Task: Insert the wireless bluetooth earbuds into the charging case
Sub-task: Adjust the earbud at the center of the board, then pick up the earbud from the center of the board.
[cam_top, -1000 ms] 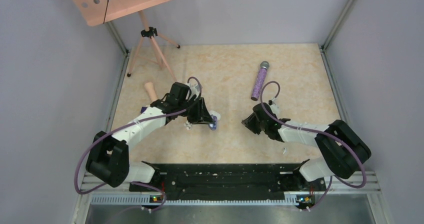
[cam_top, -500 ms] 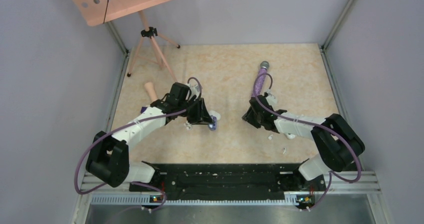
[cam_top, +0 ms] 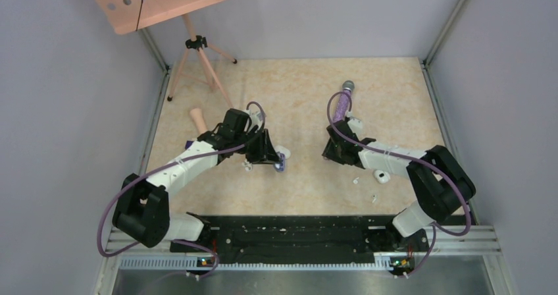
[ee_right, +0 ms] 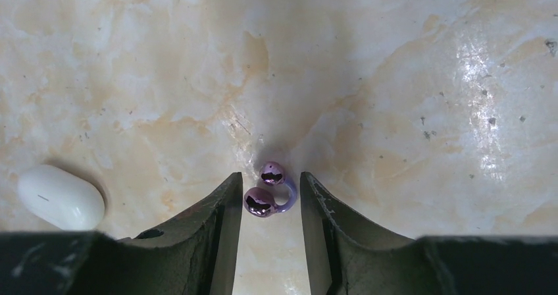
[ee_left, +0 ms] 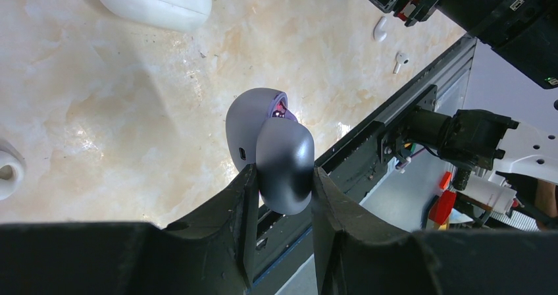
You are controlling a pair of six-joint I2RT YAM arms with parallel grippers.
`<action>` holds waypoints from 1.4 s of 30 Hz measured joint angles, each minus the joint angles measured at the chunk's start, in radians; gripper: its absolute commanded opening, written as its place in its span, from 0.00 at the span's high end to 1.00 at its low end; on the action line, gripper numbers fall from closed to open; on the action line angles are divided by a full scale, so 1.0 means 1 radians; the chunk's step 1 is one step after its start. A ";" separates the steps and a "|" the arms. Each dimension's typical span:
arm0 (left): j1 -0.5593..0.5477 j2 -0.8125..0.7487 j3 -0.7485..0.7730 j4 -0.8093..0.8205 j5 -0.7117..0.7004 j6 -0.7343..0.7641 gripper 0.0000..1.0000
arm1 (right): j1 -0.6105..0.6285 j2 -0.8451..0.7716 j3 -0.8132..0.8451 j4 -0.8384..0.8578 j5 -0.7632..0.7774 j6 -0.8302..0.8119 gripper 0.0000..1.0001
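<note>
Left tool (ee_left: pixel 283 172) was pinching the open purple charging case (ee_left: pixel 253 124) by one shell half, held off the desk (ee_left: pixel 99 110), its opening facing roughly 1 o'clock in the wrist view; couldn't tell if a bud sat inside. Right tool (ee_right: pixel 271 180) was spread, fingers straddling the purple earbud (ee_right: pixel 268 191) lying on the desk, just beside it on both sides, no clamp visible. White case (ee_right: pixel 59 196) sat at 9 o'clock of the bud, not part of this pick. Step in hand, my read: grasping the purple bud. Next move calls for a gentle close so the glossy clip doesn't squirt out, then lift, carry toward 9 o'clock to the held case, align with its pocket
</note>
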 measured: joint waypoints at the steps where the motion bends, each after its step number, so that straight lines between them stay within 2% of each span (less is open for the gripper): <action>1: 0.000 0.000 0.000 0.000 0.000 0.000 1.00 | 0.000 0.000 0.000 0.000 0.000 -0.007 0.60; 6: 0.000 0.000 0.000 -0.004 0.000 0.000 1.00 | 0.000 -0.029 -0.010 -0.021 0.003 -0.026 0.55; 14: 0.000 0.000 0.000 -0.003 0.000 0.000 1.00 | -0.014 -0.178 -0.071 -0.028 -0.002 -0.020 0.58; 37: -0.002 0.000 0.000 -0.003 0.000 0.000 1.00 | -0.020 -0.025 -0.036 0.035 -0.046 -0.017 0.63; 42: -0.002 0.000 0.000 -0.003 0.000 0.000 1.00 | -0.020 0.009 -0.006 0.047 -0.056 -0.022 0.68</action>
